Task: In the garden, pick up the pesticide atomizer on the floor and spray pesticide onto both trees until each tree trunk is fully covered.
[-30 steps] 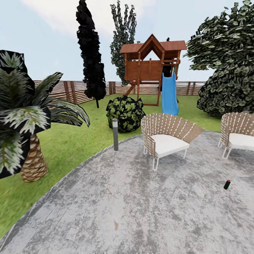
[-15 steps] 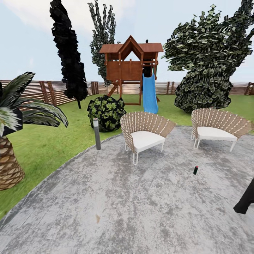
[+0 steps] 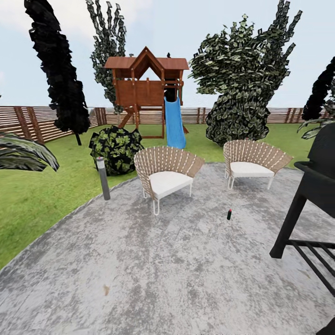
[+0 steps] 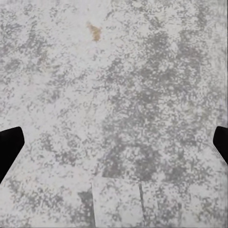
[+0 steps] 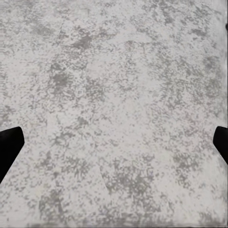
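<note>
Over the last second my head view swings right: the palm slides off the left edge, both chairs shift leftward, and a black grill (image 3: 316,195) enters at the right. That is camera motion, not the objects moving. The atomizer (image 3: 229,214) goes from the far right of the frame to just right of centre, so I judge the base is lining up on it for the approach; pickup is not yet begun. The atomizer is a small dark bottle with a red cap, standing upright on the grey paving (image 3: 153,270), in front of and between the two chairs, touching neither. The left gripper (image 4: 114,145) and right gripper (image 5: 114,145) both hang over bare paving, fingertips spread wide at the frame edges, holding nothing. No bare straight trunk is identifiable yet.
</note>
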